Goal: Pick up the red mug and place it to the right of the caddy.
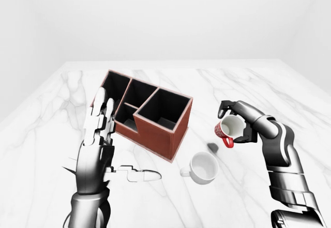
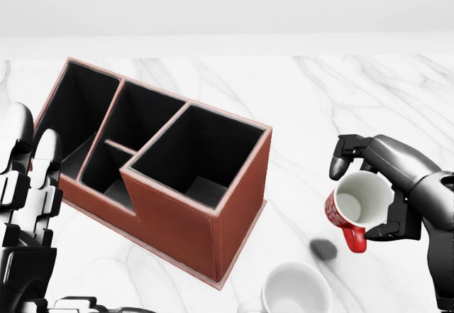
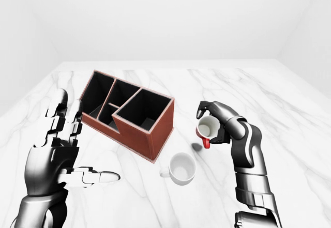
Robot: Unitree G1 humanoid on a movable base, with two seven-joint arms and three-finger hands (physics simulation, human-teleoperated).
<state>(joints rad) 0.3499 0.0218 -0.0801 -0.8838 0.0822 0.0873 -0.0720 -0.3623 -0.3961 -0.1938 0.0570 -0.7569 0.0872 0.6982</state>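
One right hand (image 2: 379, 185) gripping red mug (image 2: 355, 205), left hand (image 1: 98, 145) fully visible in eye views

Below me I see a white mug (image 1: 204, 167) on the marble tabletop (image 1: 170, 197), resting low and near the middle of the left-eye view. Its mouth faces up and its inside is plain white. A small handle sticks out on its left side in that view. In the head view I catch most of its mouth and part of its handle at the bottom edge.

The tabletop is white stone with grey veins running across it, and it fills most of each view. A small dark shadow blot (image 2: 324, 249) lies on it just above and right of the white mug. Beyond the table's far edge stands a plain pale wall (image 1: 165, 16).
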